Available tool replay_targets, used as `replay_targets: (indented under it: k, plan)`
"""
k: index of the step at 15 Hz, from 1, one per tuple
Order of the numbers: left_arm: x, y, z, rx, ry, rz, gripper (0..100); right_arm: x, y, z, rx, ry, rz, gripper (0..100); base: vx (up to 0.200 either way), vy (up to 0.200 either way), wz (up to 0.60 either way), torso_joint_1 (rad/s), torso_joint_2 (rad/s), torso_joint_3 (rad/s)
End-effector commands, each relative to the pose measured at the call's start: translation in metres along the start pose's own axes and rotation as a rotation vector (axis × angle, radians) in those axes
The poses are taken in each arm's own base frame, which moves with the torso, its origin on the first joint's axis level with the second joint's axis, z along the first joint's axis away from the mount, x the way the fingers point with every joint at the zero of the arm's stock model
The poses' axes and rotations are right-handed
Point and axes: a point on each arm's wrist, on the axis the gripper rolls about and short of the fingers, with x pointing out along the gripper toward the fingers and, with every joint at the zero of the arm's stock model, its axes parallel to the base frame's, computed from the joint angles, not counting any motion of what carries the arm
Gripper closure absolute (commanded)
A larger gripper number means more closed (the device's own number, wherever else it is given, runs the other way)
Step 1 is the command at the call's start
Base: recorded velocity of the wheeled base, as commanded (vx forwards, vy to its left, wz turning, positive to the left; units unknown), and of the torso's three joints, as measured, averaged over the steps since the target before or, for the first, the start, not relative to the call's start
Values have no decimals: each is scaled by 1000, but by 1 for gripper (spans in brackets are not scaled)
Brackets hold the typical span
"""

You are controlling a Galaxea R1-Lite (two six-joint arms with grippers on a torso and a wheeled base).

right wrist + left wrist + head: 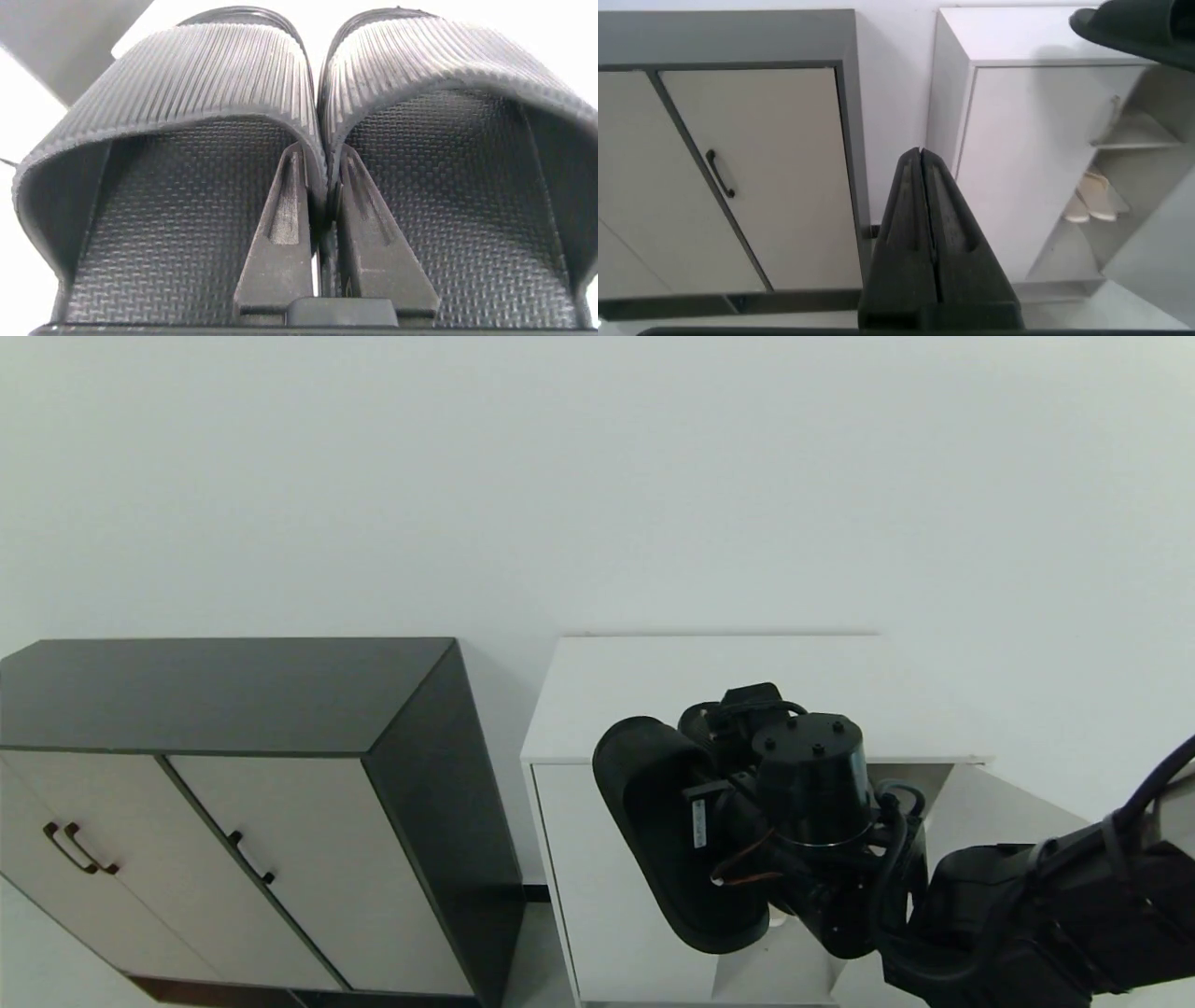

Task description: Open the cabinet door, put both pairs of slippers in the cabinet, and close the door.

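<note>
Bare white wall (597, 476) backs two cabinets standing side by side with a narrow gap between them. On the robot's left is a low cabinet with a dark grey top and side and cream doors (233, 691), all three doors closed, each with a dark bar handle (250, 857). Beside it stands the all-white cabinet (709, 691), its left door closed and its right-hand door (1004, 798) swung outward, leaving that side of the interior open.

The right gripper (320, 154) is clamped on a pair of black ribbed rubber slippers (672, 831). One finger sits inside each slipper, and the two adjoining inner edges of the straps are pinched between them. The pair hangs in the air in front of the white cabinet, soles facing the robot's left, level with the upper front of the closed door and just left of the open side.

The left gripper (921, 157) is closed on nothing, its two dark fingers pressed flat together. It is held well back from both cabinets, roughly facing the gap between them.

Inside the open white cabinet, a pair of pale cream slippers (1092, 198) lies on a lower shelf, beneath a white upper shelf (1134, 142).
</note>
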Motion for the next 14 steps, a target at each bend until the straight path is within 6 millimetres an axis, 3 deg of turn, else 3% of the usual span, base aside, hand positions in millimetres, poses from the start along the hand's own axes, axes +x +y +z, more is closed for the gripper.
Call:
replay_targets:
  k: [1,4,14]
  plan:
    - [0,0,0,0,1,1,100,0,0,-3,-6,10,-1,100,-200,0,0,2,-2,7]
    - [0,0,0,0,1,1,100,-1,0,-5,-10,13,2,100,-200,0,0,1,4,1]
    - [0,0,0,-2,1,1,100,-1,0,-12,-18,25,4,100,0,0,0,0,0,0]
